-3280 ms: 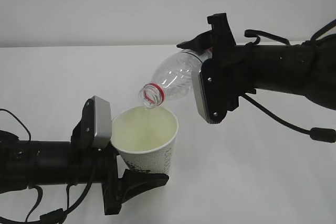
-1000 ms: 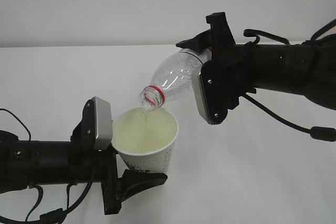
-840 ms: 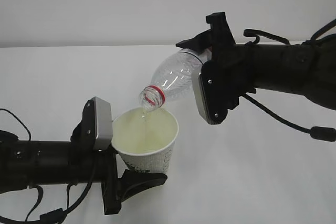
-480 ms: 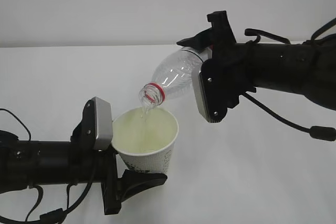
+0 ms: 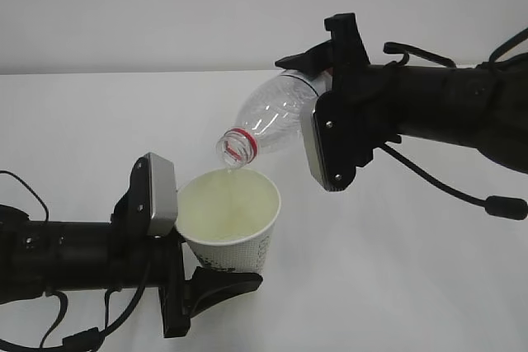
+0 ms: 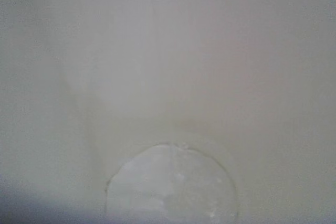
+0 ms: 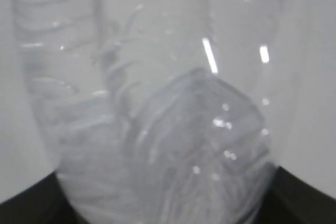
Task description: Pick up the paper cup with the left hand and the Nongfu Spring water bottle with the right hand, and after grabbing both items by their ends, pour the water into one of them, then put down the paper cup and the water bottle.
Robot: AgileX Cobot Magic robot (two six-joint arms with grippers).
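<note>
The paper cup (image 5: 235, 232) is held off the table, tilted a little, with my left gripper (image 5: 216, 276) shut on its lower end. A pale pool of water (image 5: 227, 204) lies inside it. The clear, capless Nongfu Spring water bottle (image 5: 268, 121) with its red neck ring slants mouth-down just above the cup's rim. My right gripper (image 5: 320, 100) is shut on its base end. The left wrist view is filled by the cup's pale wall (image 6: 168, 66). In the right wrist view the bottle's ribbed body (image 7: 157, 103) fills the picture. Its label is hidden.
The white table (image 5: 412, 286) stretches bare to the right and behind both arms, against a pale wall. Black cables (image 5: 437, 187) loop under the right arm, and more hang below the left arm (image 5: 49, 311).
The bottle's mouth has risen slightly above the cup rim over the last half second. The cup and the left arm have stayed still.
</note>
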